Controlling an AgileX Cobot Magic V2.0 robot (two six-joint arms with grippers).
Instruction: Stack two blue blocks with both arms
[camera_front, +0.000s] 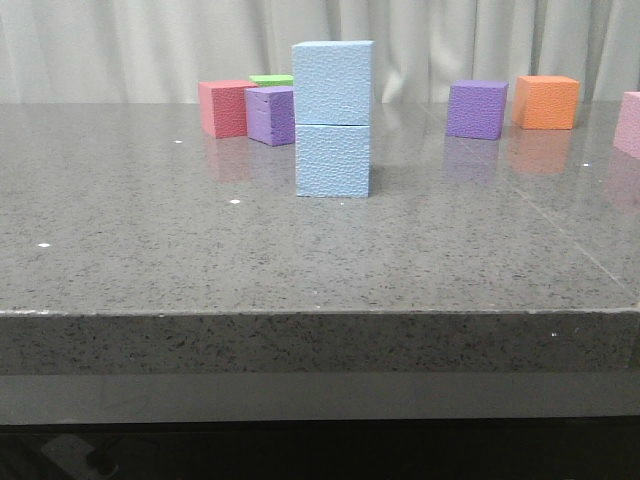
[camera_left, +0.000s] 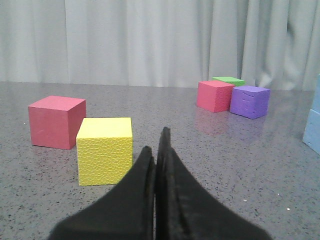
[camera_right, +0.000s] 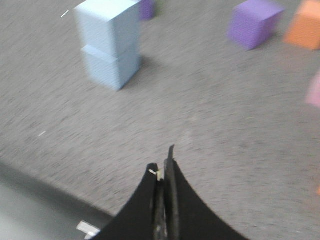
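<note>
Two pale blue blocks stand stacked in the middle of the table: the upper blue block (camera_front: 333, 82) rests on the lower blue block (camera_front: 333, 160). The stack also shows in the right wrist view (camera_right: 109, 42), and its edge shows in the left wrist view (camera_left: 313, 127). My left gripper (camera_left: 156, 145) is shut and empty, low over the table beside a yellow cube. My right gripper (camera_right: 162, 162) is shut and empty, above the table's front edge, well away from the stack. Neither arm shows in the front view.
A yellow cube (camera_left: 105, 150) and a red cube (camera_left: 56, 121) lie near my left gripper. A red cube (camera_front: 227, 107), a green cube (camera_front: 271, 80) and a purple cube (camera_front: 271, 115) stand behind the stack. A purple cube (camera_front: 476, 109), an orange cube (camera_front: 546, 101) and a pink cube (camera_front: 630, 123) stand at the right.
</note>
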